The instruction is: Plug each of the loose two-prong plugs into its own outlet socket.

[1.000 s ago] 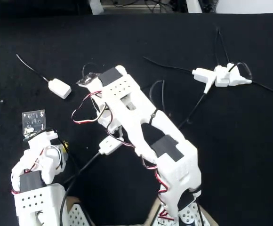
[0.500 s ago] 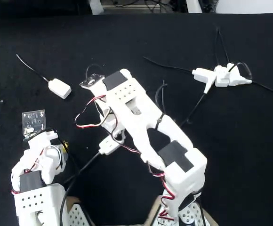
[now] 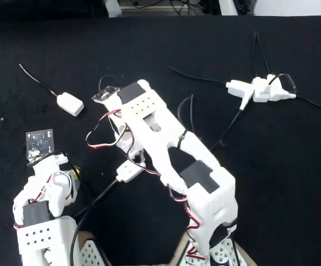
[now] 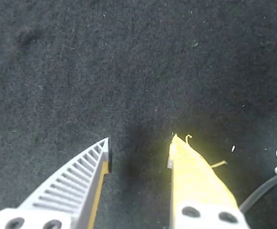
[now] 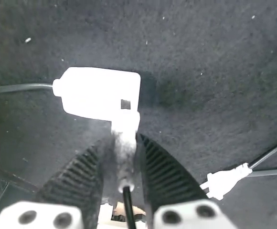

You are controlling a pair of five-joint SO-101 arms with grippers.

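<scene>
Plug (image 5: 125, 125) clamped in right fingers (image 5: 88, 171), seemingly in socket (image 5: 98, 92), arm outstretched; left fingers (image 4: 81, 179) apart, arm folded.

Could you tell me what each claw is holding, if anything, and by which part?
The right claw grips a white plug by the sides of its body, the plug's front at the outlet socket. The left claw, open, holds nothing.

Open tabletop (image 4: 129, 71) ahead of the left fingers (image 4: 191, 171); loose cords (image 3: 229, 126) beside right arm (image 3: 149, 119)
</scene>
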